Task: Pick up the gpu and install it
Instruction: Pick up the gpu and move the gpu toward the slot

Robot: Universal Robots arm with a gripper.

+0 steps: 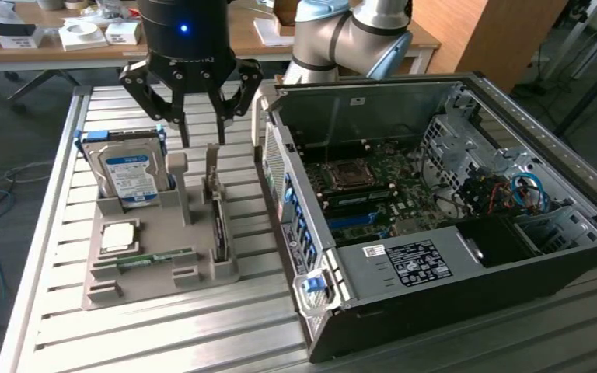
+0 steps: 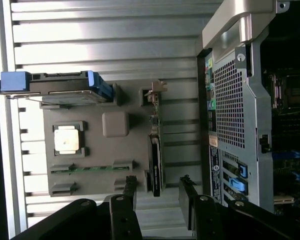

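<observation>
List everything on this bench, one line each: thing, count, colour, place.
gpu: one, dark, on edge in the holder, nearest the case
hard drive: one, silver, blue label, upright at the holder's far end
processor chip: one, silver, flat in the holder
RAM stick: one, green, on edge in the holder
holder: one, grey, on the table
computer case: one, black, open, on the exterior view's right
table: one, silver slats, under everything
arm: one, grey, behind the case
fingers: one set, black, open, above the gpu
</observation>
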